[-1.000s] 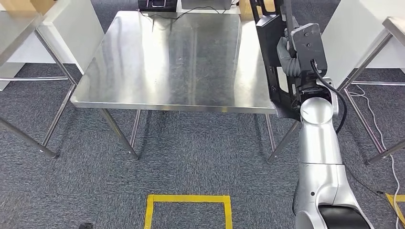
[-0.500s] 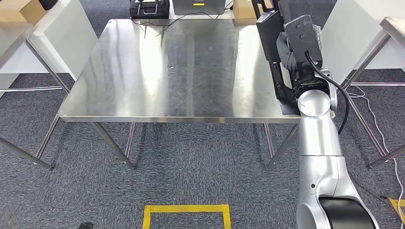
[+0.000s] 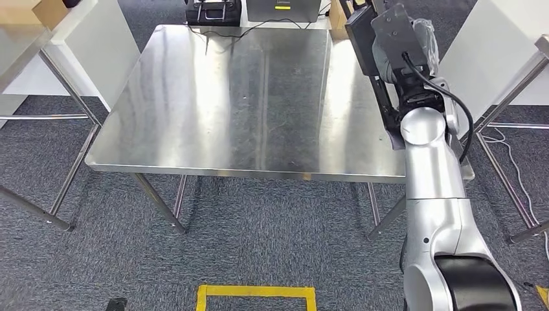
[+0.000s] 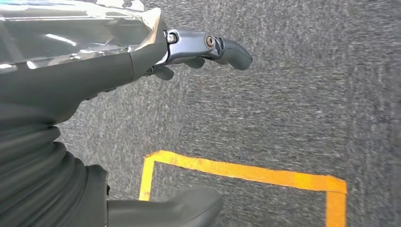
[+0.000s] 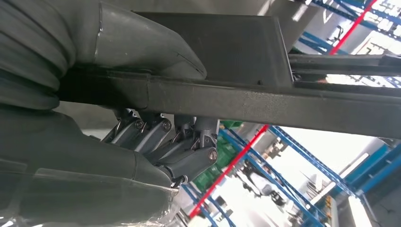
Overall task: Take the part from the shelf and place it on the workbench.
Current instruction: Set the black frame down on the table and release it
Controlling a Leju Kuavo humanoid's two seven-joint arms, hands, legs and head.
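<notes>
The part (image 3: 360,35) is a long black flat frame, held upright and tilted over the right edge of the steel workbench (image 3: 246,97). My right hand (image 3: 393,70) grips it from the right side. In the right wrist view my fingers (image 5: 182,142) curl under the part's dark bar (image 5: 265,101), with the thumb on the other side. My left hand (image 4: 94,71) hangs over grey carpet, holding nothing; its fingers (image 4: 222,45) stand well apart from the thumb (image 4: 175,205).
A black case (image 3: 212,10) and a cable lie at the workbench's far edge. Other steel tables stand at left (image 3: 19,52) and right (image 3: 540,45). A yellow tape square (image 3: 256,295) marks the carpet in front. A white cable (image 3: 511,155) trails on the floor at right.
The whole picture has shifted, so the camera has moved and the workbench looks a little nearer. My right hand still holds the part, now higher in the picture and leaning more over the table's edge.
</notes>
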